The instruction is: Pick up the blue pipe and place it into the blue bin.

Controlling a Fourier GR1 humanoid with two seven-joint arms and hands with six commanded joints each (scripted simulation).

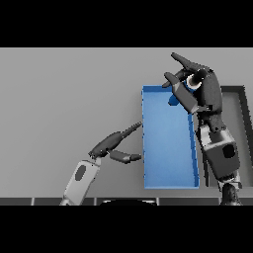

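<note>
The blue bin [168, 163] lies right of the table's middle, long side running away from me. Over its far right corner my right hand [205, 91] is curled round the blue pipe [174, 99]. Only a short blue piece of the pipe and a pale round end show between the fingers and the thumb. The pipe hangs above the bin's far end, just inside the rim. My left hand [109, 143] rests open beside the bin's left wall, fingertips pointing at that wall and the thumb spread out below.
A dark, shallow tray [243, 101] sits right of the bin, partly behind my right forearm [221, 155]. Bare grey table stretches left of and beyond the bin.
</note>
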